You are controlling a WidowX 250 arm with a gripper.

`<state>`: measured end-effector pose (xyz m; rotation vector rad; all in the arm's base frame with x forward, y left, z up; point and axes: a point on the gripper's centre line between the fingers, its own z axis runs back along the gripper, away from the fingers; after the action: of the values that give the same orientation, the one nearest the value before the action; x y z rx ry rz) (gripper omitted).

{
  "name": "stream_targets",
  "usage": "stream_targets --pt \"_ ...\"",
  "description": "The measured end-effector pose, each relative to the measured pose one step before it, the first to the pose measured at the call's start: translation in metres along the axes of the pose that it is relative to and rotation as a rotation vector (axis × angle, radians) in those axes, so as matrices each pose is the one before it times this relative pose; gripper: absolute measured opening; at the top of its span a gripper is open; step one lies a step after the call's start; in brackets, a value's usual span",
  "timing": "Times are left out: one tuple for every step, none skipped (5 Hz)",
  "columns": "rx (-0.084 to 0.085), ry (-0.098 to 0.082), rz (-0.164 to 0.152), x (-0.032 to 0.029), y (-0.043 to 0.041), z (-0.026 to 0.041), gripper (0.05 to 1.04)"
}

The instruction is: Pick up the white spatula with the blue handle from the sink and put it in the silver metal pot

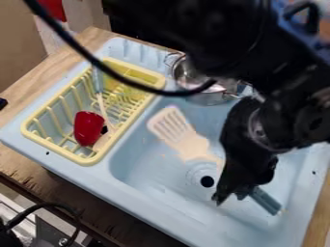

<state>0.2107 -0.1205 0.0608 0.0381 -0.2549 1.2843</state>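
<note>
We see the black pincer (230, 197) low over the right-hand part of the light blue sink (155, 169), pointing down, just beside the round dark drain (207, 181). We cannot tell how far open it is, or whether it has hold of anything. A grey-blue bar-shaped piece (267, 201) lies closest to it, its upper end meeting the pincer's outline and its lower end slanting toward the near right side of the basin; whether the two touch, we cannot tell.

Left of the pincer, we find a cream slotted spatula (184, 137) lying in the basin, its slotted head toward the rack and its handle running toward the drain. At the far end of the sink, a shiny metal pot (205, 98) with loop handles sits partly behind the arm.

On the left side of the sink unit, a yellow dish rack (29, 135) holds a red cup-like piece (86, 128) and a pale, slender utensil (103, 108). We see a black cable (138, 88) crossing in front of the rack. The sink unit rests on a wooden tabletop (32, 79).
</note>
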Motion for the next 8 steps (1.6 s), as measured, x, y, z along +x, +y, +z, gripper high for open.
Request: stream_targets --pt "-0.0199 -0.0004 -0.1657 0.01871 -0.00536 0.0064 0.231" --pt "0.0034 0.0088 -0.114 0.02159 -0.00477 0.00266 0.231" --pt "0.0167 0.0217 -0.1024 0.0217 0.00121 0.00449 0.231" --pt "-0.0134 0.0583 -0.1582 0.0192 -0.0016 0.00799 0.231" --pt "0.0206 0.0284 -0.0128 0.00898 -0.00628 -0.0057 0.231" --pt "-0.0041 0.0293 -0.0715 -0.00618 -0.01169 -0.00486 0.231" --pt "-0.0036 0.0281 -0.0304 -0.00299 -0.00273 -0.00057 0.231" --pt "-0.011 0.0102 -0.0177 0.00205 -0.00747 -0.00008 0.231"
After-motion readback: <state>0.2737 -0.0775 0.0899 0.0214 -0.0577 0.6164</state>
